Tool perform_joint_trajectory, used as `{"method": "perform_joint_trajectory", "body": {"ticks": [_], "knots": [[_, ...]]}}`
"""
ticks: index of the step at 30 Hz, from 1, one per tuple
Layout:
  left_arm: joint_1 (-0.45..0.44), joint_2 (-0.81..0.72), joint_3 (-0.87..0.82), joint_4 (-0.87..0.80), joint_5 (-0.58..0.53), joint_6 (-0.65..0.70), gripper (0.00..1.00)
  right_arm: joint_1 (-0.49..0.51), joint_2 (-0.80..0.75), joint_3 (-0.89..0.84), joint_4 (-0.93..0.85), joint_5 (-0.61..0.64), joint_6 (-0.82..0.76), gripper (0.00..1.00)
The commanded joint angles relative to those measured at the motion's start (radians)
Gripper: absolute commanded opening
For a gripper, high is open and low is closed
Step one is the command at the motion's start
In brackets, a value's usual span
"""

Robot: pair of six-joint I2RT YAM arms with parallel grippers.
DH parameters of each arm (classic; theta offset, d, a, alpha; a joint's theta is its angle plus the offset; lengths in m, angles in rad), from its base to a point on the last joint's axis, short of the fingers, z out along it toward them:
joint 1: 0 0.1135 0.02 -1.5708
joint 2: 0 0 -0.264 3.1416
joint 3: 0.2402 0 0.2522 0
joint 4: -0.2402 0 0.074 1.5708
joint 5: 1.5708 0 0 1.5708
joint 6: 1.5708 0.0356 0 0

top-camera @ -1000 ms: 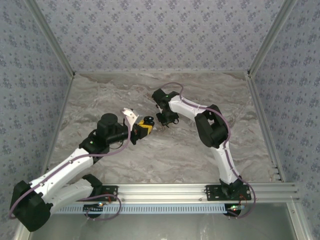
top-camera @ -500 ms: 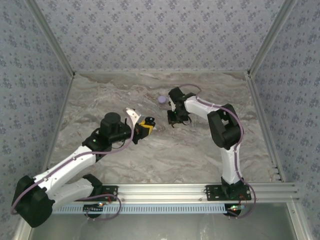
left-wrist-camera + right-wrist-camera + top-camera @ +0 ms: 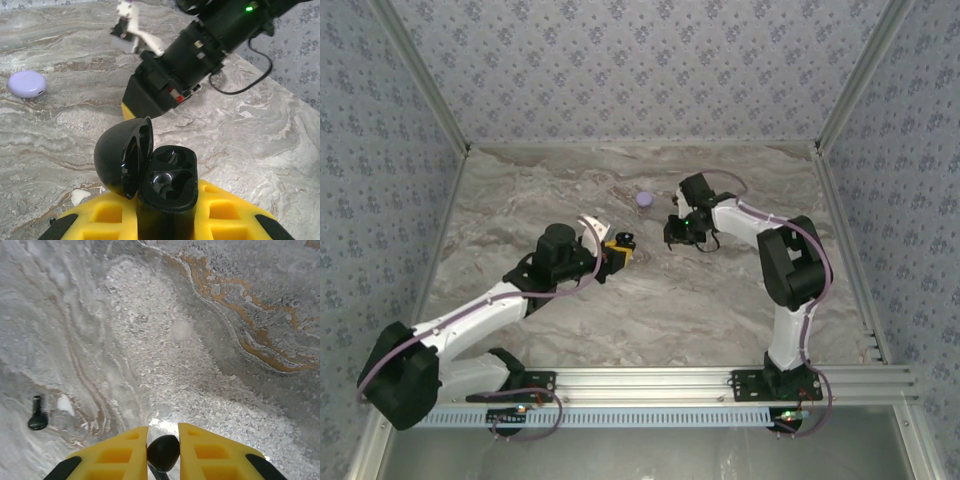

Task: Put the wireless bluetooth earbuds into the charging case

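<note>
The black charging case (image 3: 167,182) stands upright between the yellow fingers of my left gripper (image 3: 167,212), which is shut on it. Its round lid (image 3: 120,160) is swung open to the left, and two glossy dark hollows show inside. My right gripper (image 3: 163,442) is shut on one black earbud (image 3: 163,452), pinched between its yellow fingertips just above the marble. A second earbud (image 3: 37,415) lies loose on the table to the left of that gripper. From above, the left gripper (image 3: 617,249) and right gripper (image 3: 676,234) face each other a short way apart.
A small lilac oval case (image 3: 645,199) lies on the marble table (image 3: 650,300) behind the two grippers, also (image 3: 27,84). The right arm's dark wrist (image 3: 200,47) reaches across just beyond the charging case. Patterned walls close off the sides and back.
The right arm has swung its elbow to the right and its gripper has drawn back from the case, uncovering the lilac case. The left gripper has moved right with the charging case.
</note>
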Motion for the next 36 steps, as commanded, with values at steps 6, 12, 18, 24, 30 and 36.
{"method": "perform_joint_trajectory", "body": {"ticks": [6, 12, 18, 24, 30, 36], "knots": [[-0.013, 0.067, -0.021, 0.164, -0.018, -0.041, 0.2, -0.028, -0.151, -0.072, 0.101, -0.046, 0.039, 0.21], [-0.014, 0.099, -0.031, 0.217, -0.009, -0.043, 0.2, -0.041, -0.242, -0.129, 0.141, -0.09, 0.056, 0.22], [-0.013, 0.128, -0.063, 0.342, 0.002, -0.044, 0.2, -0.039, -0.347, -0.153, 0.177, -0.124, 0.059, 0.23], [-0.013, 0.156, -0.078, 0.433, 0.017, -0.031, 0.21, -0.022, -0.437, -0.169, 0.217, -0.139, 0.051, 0.23], [-0.015, 0.189, -0.079, 0.517, 0.037, -0.054, 0.21, 0.008, -0.502, -0.173, 0.261, -0.146, 0.038, 0.24], [-0.021, 0.202, -0.068, 0.576, 0.041, -0.082, 0.2, 0.047, -0.551, -0.162, 0.291, -0.139, 0.012, 0.24]]}}
